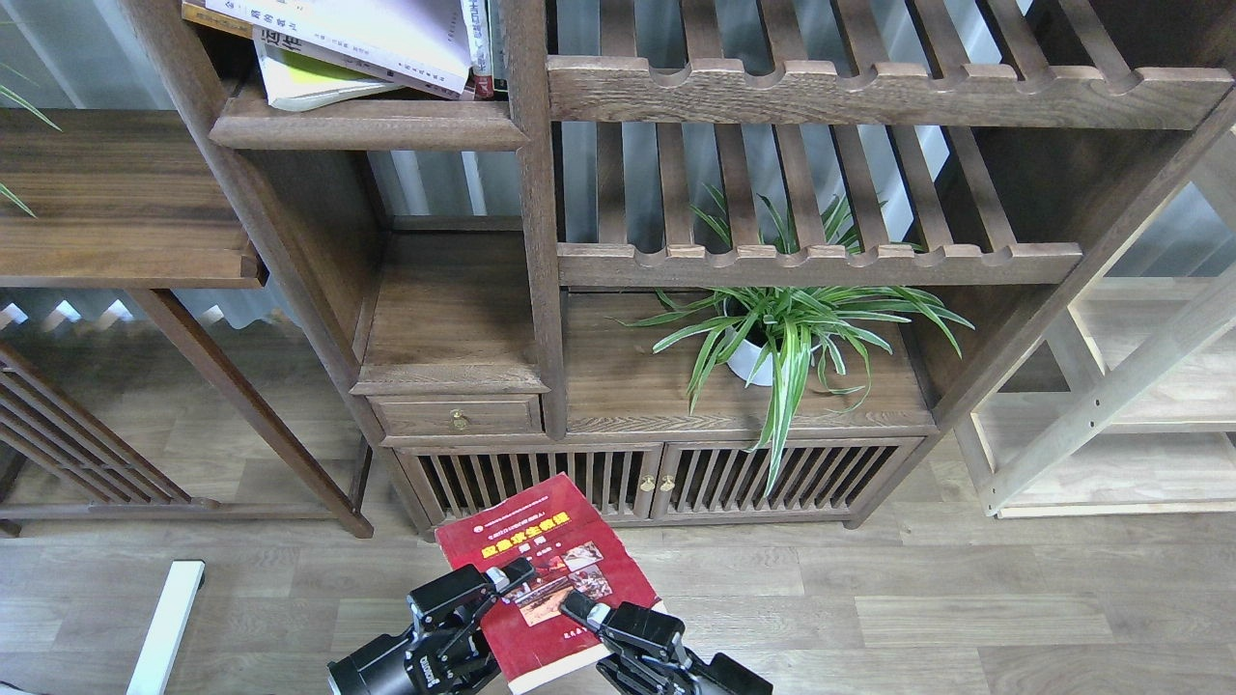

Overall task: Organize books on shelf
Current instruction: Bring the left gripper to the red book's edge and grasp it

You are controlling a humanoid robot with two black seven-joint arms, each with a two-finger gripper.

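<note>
**Red paperback held low in the frame**

Both black grippers are sitting at the bottom centre, flanking the red paperback book with small photos (546,579). The left gripper (497,594) is clamping its left edge; the right gripper (579,610) is pressing on its cover, grip unclear. The pale lavender-white paperback (386,34) and yellow-green paperback (309,82) are lying on the dark brown wooden shelf (367,125), upper left.

A: Top shelf (367,124): lavender-white book (372,34) cut by the upper frame edge and partly covering yellow-green book; titles unreadable.

B: Red book (546,569)?

A: Near corner visible between the left gripper (488,603) and right gripper (589,618). Cover print too small to read. Finger contact unclear. Both arms run off the bottom edge.
</note>
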